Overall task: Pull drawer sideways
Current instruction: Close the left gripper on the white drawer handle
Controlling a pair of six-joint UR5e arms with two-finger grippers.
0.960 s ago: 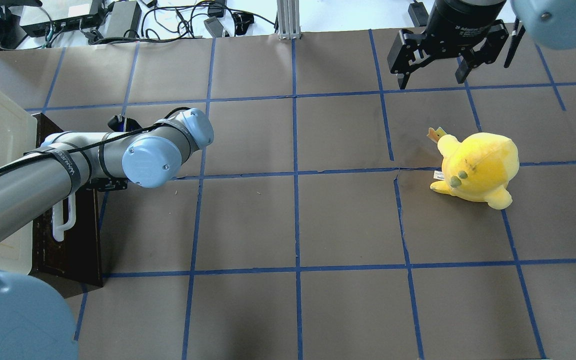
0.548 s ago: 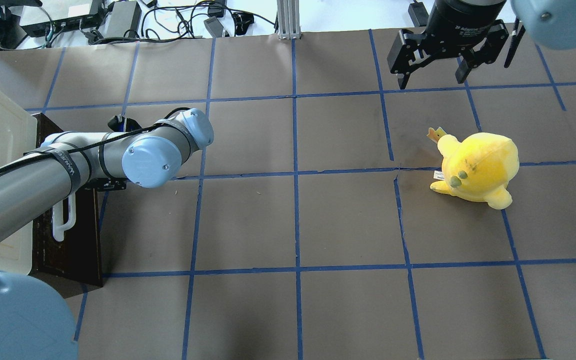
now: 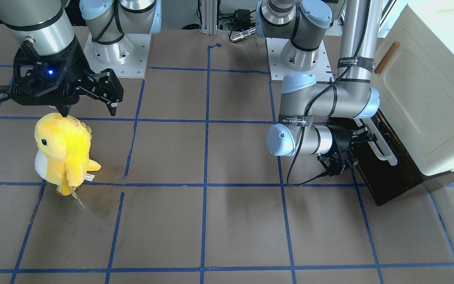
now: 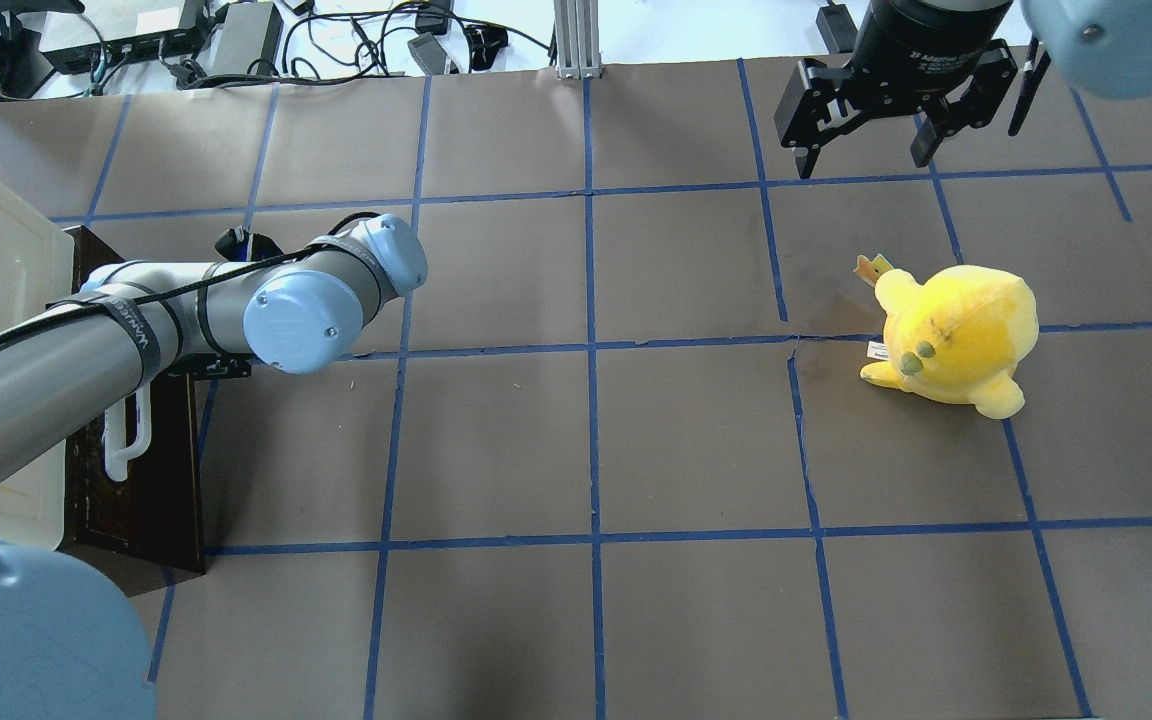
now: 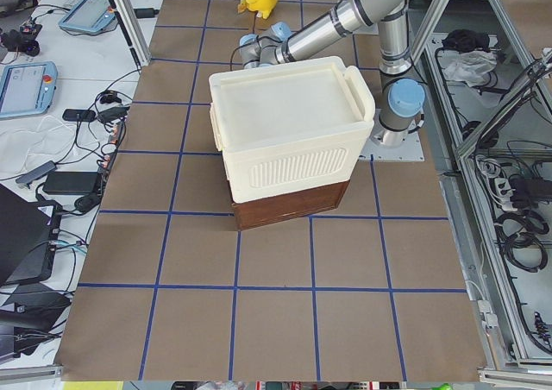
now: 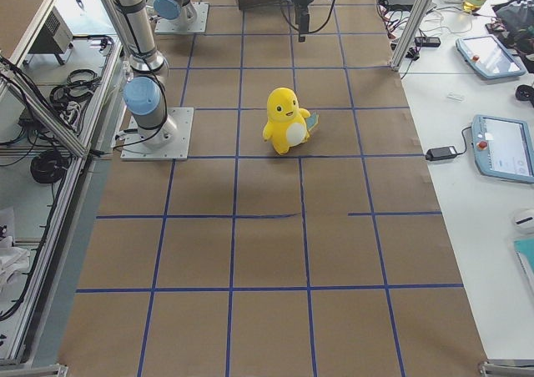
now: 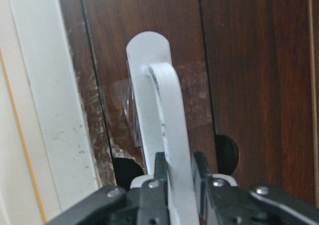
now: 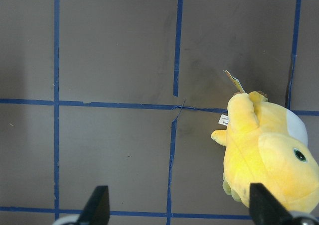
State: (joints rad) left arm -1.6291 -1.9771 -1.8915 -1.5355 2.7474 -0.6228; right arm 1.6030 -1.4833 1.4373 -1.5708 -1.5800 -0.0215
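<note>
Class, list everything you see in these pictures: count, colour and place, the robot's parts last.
drawer: one, dark brown front, at the cabinet's base.
bar handle: one, white, on the drawer front.
cabinet: one, cream, above the drawer, at the robot's left.
plush toy: one, yellow, upright on the table's right half.
table: one, brown with blue tape grid.
left gripper: one, black, shut on the bar handle.
right gripper: one, black, open, above the table beyond the plush toy.
</note>
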